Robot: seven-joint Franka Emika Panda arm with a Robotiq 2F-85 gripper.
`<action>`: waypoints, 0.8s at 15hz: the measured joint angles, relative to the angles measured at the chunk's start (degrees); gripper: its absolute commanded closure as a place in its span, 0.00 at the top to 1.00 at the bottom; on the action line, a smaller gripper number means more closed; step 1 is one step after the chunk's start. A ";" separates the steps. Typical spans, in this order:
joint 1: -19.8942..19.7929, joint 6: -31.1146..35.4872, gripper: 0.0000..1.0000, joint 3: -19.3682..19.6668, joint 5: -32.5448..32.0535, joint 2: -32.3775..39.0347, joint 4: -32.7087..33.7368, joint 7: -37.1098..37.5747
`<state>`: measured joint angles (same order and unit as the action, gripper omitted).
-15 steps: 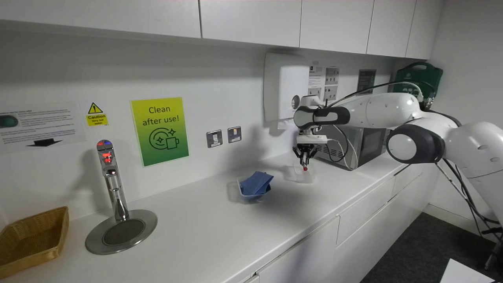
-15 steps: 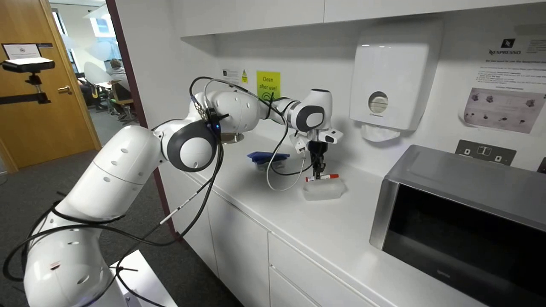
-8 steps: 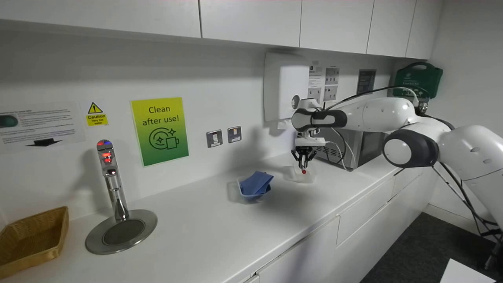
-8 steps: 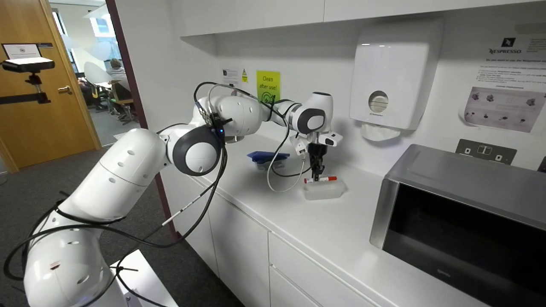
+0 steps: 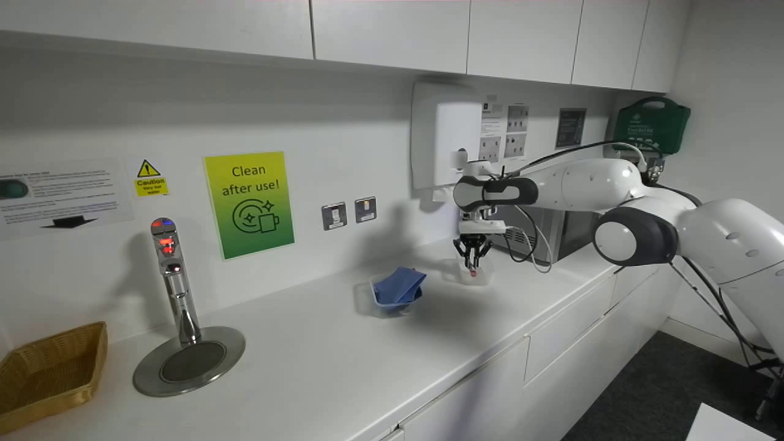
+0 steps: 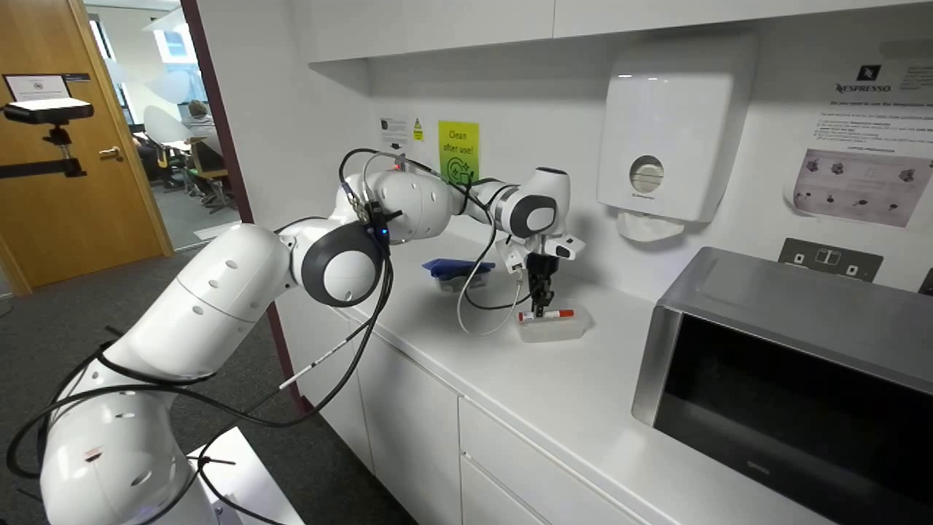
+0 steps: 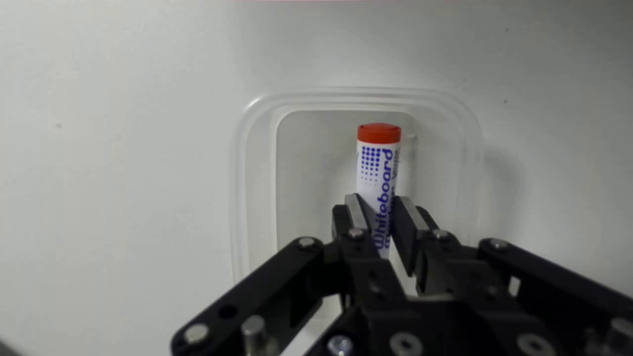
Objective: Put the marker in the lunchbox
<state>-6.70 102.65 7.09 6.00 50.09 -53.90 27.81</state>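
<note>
My gripper [image 5: 472,263] is shut on the marker [image 7: 378,168], a white whiteboard marker with red ends. The marker is level inside the outline of a clear rectangular plastic box [image 7: 346,99] in the wrist view. The box [image 6: 554,333] stands on the counter below the gripper. In an exterior view the marker's red end [image 5: 473,273] looks faded, as if seen through the box wall. In an exterior view the marker [image 6: 558,314] is at about the box's rim. A smaller container [image 5: 392,308] holding a blue folded, angular piece [image 5: 401,285] stands apart; it looks like cloth in a clear tub.
A microwave [image 6: 794,394] stands beside the box on the counter [image 6: 510,379]. A paper towel dispenser [image 6: 674,131] hangs on the wall behind. A tap [image 5: 177,282] with a round drain and a wicker basket [image 5: 52,373] stand at the counter's far end.
My gripper has moved down with the marker still held, bringing it from above the clear box to around or below its rim. The box and the blue piece have not moved.
</note>
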 measured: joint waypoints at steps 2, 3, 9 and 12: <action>-0.27 0.00 0.05 0.00 0.01 0.37 0.16 0.00; -0.40 0.00 0.46 -0.01 0.02 0.43 0.16 0.00; -0.95 -0.01 0.82 -0.11 0.05 0.44 0.46 0.00; -0.75 -0.01 1.00 -0.13 0.05 0.26 1.17 0.00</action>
<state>-7.46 102.64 6.96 6.05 50.36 -52.72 27.81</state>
